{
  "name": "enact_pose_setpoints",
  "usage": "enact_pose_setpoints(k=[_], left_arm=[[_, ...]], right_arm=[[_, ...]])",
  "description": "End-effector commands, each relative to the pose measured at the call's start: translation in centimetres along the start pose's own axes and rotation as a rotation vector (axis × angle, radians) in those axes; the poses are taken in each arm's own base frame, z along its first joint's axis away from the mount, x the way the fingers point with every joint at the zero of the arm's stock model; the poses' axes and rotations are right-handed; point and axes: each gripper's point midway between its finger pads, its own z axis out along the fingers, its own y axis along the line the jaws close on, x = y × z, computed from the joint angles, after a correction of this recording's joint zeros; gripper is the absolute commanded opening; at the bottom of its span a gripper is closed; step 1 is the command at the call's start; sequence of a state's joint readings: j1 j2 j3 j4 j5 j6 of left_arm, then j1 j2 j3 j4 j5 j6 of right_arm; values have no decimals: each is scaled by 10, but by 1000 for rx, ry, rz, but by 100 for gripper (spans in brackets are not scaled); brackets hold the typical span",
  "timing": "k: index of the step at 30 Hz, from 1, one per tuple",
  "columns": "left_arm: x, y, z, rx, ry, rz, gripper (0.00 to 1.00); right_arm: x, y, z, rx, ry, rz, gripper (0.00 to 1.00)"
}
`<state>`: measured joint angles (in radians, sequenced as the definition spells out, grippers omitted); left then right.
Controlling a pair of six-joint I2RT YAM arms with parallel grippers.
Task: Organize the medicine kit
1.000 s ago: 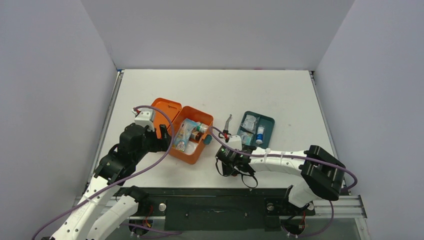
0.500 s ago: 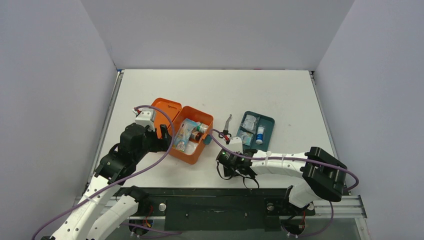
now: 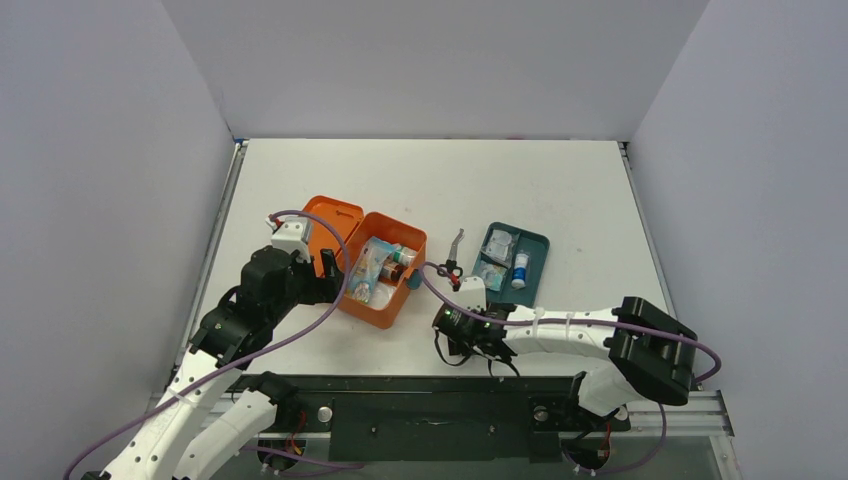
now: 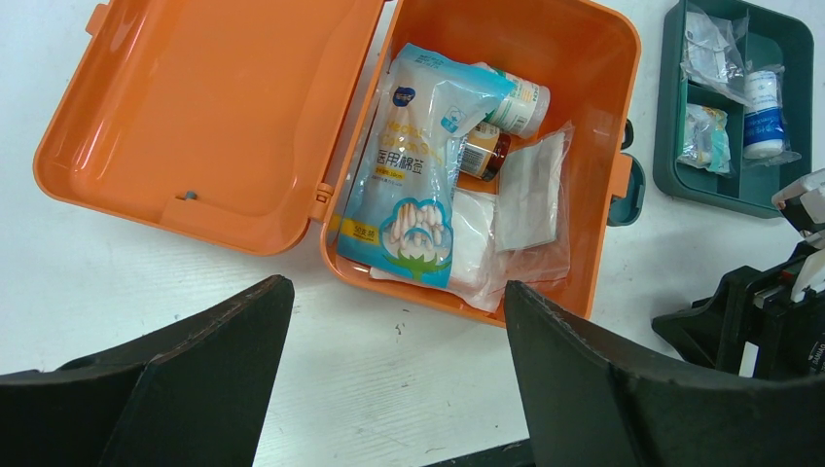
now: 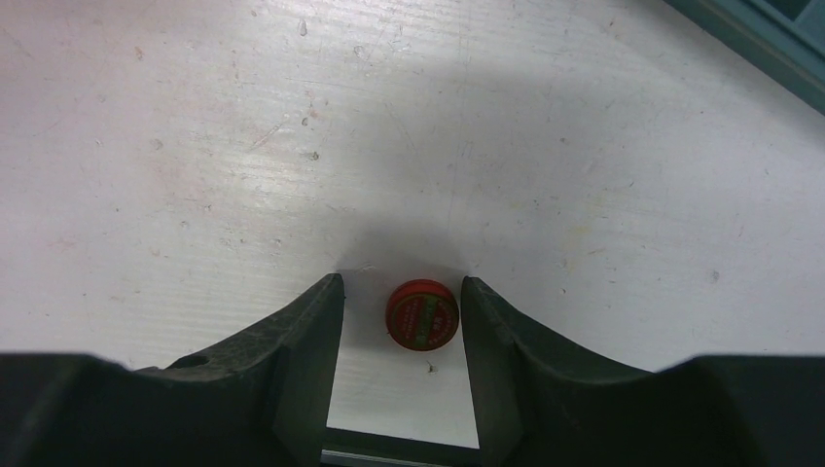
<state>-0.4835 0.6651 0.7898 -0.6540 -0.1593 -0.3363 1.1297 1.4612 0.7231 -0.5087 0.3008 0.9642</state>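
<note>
One orange kit point(image 3: 372, 306) sits open left of centre on the table point(image 3: 560, 190), lid point(image 3: 325, 225) flat leftward, apart from every edge. Left wrist: the left pincer point(image 4: 397, 292) gapes wide and empty above the kit's near wall. Right wrist: the right pincer point(image 5: 401, 287), half open, straddles a red tin point(image 5: 422, 314) near the table's front edge, one side gapped; white table ahead.

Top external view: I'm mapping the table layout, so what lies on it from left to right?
Medicine kit → thin metal tool → teal tray.
</note>
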Motion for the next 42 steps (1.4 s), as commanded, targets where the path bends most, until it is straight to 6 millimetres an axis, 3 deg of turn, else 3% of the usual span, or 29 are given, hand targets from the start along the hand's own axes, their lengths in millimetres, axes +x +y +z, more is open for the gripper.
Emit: enact_pose_setpoints(k=[1, 14, 25, 28, 34, 42], left_arm=[[-9, -5, -2, 21, -31, -4, 78], [-9, -6, -2, 25, -32, -4, 78], [-9, -5, -3, 24, -37, -4, 78], [-9, -5, -2, 22, -36, -4, 78], [-9, -5, -2, 21, -35, -4, 78], [-9, -5, -1, 18, -31, -2, 78]], right_arm=[[27, -5, 1, 5, 76, 8, 43], [30, -10, -1, 19, 72, 5, 37], [28, -9, -2, 26, 65, -2, 11], [17, -7, -8, 28, 33, 6, 5], [-13, -10, -23, 40, -29, 25, 4], [-59, -47, -40, 69, -97, 117, 3]])
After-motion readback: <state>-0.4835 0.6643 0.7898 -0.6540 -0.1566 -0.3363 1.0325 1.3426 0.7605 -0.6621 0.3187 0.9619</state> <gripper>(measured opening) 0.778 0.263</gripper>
